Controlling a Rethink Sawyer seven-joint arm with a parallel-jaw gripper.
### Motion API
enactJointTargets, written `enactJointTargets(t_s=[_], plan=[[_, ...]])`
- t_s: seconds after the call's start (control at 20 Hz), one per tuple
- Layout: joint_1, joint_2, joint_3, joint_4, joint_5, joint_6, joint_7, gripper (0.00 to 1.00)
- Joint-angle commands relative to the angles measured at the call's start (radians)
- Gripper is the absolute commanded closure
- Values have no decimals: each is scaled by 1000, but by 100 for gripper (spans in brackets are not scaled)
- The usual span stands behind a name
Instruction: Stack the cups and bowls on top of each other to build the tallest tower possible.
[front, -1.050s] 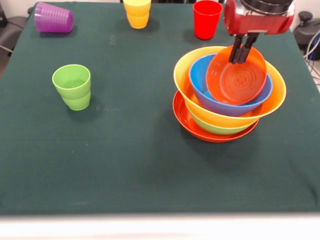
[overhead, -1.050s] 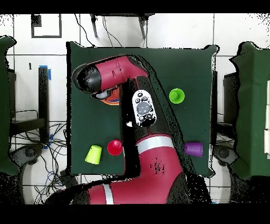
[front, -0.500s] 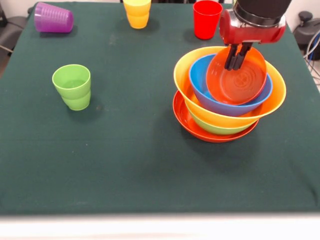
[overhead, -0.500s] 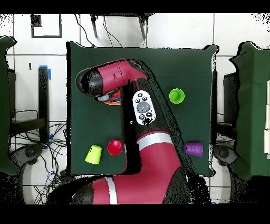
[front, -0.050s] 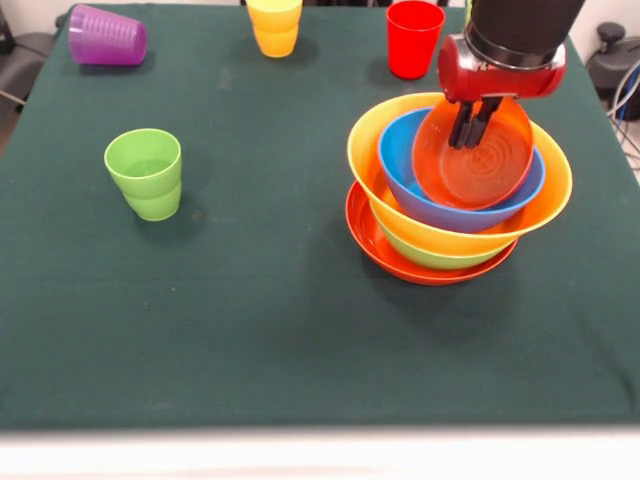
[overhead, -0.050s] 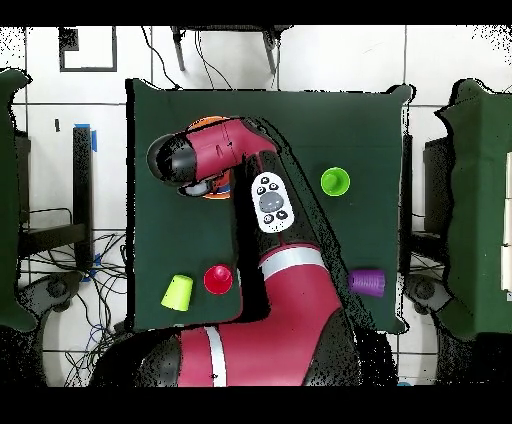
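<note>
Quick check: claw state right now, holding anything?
Claw: shut, fingers pressed together, holding nothing, hanging over the small glossy orange plastic bowl tilted inside the blue bowl.

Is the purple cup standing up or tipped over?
Tipped over: the purple cup lies on its side on the green table.

Bowls (front, -0.050s: 455, 215) are seen as glossy smooth plastic, highlights caught on the rims. Cups (front, -0.050s: 145, 172) read as plastic, duller sheen; ribbed wall noted on the purple cup (front, -0.050s: 106, 35) at 11 o'clock. Table (front, -0.050s: 260, 320) is covered in matt dark green cloth. Arm (front, -0.050s: 505, 60) shell: glossy red, matt black.
</note>
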Motion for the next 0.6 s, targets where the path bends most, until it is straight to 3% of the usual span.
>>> enactJointTargets(t_s=[0.05, 0.6], plan=[[-27, 89, 70, 50, -83, -79, -217, 100], [-31, 108, 69, 49, -75, -68, -214, 100]])
